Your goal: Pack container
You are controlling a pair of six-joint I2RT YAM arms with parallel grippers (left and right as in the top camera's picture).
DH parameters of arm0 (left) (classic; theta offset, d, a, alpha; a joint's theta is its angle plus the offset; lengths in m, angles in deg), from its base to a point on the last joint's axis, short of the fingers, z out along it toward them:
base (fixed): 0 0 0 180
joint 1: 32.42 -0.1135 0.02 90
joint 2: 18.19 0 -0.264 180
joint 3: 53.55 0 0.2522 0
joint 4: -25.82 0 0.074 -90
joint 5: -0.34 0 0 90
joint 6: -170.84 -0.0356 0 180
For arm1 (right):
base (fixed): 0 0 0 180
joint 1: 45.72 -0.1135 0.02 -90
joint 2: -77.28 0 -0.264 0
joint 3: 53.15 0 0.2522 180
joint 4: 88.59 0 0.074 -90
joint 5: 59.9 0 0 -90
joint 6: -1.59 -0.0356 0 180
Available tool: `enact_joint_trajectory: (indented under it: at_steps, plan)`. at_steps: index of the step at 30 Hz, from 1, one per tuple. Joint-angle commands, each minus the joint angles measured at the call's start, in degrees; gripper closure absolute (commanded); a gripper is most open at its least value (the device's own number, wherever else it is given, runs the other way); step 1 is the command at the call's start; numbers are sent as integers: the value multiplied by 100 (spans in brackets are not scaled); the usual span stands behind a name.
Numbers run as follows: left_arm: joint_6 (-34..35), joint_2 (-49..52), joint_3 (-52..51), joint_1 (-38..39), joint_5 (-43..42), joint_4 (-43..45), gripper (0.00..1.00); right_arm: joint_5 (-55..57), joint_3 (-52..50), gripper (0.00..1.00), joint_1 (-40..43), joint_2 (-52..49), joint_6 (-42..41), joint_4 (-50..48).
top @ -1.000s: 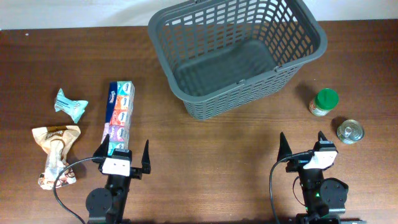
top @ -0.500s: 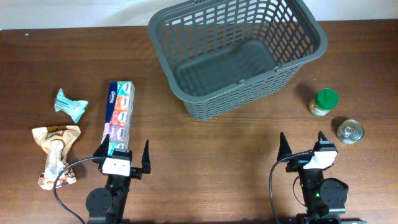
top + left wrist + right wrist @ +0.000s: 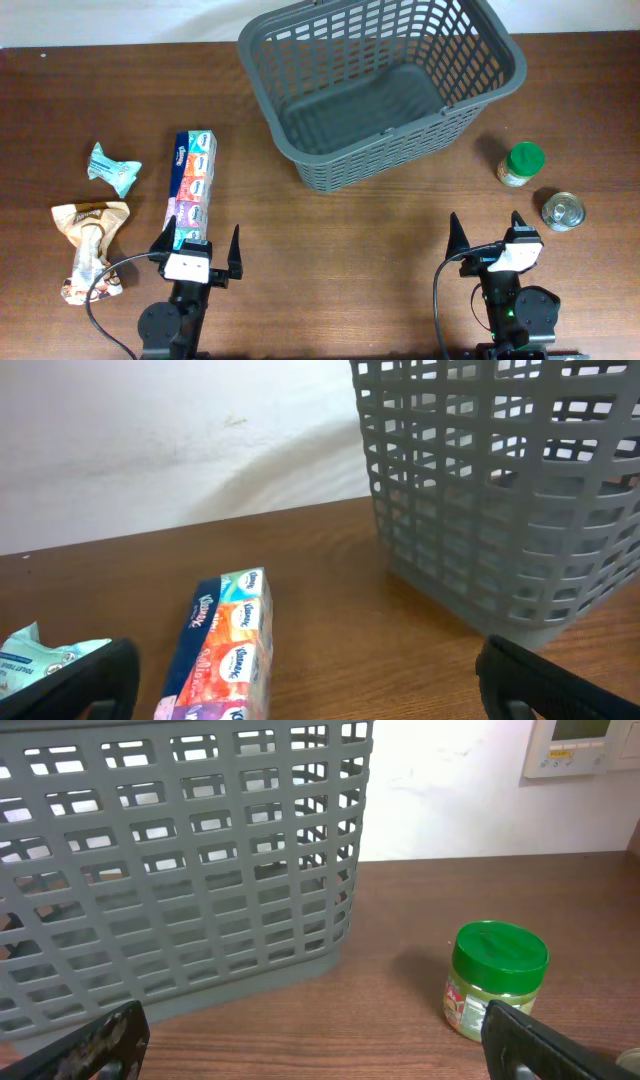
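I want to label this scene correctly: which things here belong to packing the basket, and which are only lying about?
For the job: grey lattice basket; left gripper and right gripper, both open; likely goods to pack: Kleenex tissue pack, teal wrapped packet, bone treat bag, green-lidded jar, tin can.
Only there: wooden table, wall panel.

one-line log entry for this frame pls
stage: nothing packed | left gripper: open, empty | right gripper: open, empty | basket: empty | Kleenex pack, green-lid jar, tin can: outside basket
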Motion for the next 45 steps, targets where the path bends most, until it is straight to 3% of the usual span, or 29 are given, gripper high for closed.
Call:
enact_joint_trajectory:
  at_steps: [1, 40, 45]
  plan:
    - [74, -39, -17, -37, 39, -33, 1, -94, -26, 1, -52, 44, -4, 28]
    - [74, -39, -17, -37, 37, 59, 1, -79, -26, 1, -52, 44, -26, 20]
    - [76, -39, -11, -35, -629, 326, 1, -59, -26, 1, -52, 44, -24, 24]
